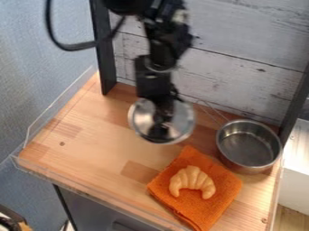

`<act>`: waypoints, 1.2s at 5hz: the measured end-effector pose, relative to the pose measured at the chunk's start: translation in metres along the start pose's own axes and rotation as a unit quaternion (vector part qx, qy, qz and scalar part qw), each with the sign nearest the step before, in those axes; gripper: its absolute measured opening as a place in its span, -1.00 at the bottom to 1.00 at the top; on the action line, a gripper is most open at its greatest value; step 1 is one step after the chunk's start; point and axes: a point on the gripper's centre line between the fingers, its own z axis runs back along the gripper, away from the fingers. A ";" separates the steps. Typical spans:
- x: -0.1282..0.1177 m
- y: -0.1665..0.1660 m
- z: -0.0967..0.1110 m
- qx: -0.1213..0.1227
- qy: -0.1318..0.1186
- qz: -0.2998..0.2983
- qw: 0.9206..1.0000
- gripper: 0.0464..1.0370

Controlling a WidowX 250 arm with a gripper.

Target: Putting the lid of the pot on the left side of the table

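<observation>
Lid (185,119), clamped in the hand (161,129) over the desk (100,146), could bounce or roll if released too high or tilted.

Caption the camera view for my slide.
Gripper at the lid, pot uncovered to one side, croissant on an orange cloth.

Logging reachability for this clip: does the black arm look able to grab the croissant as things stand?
Probably not: the lid sits at the tool and seems held, so it would likely need setting down first. Otherwise the croissant lies uncovered on the orange cloth.
</observation>
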 end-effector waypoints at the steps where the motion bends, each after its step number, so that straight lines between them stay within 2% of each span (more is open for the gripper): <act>1: 0.021 -0.013 -0.015 0.013 -0.017 0.019 1.000 -0.52; 3: 0.041 -0.043 -0.042 0.027 -0.035 0.053 0.998 -0.52; 6: 0.055 -0.069 -0.073 0.045 -0.055 0.066 0.995 -0.52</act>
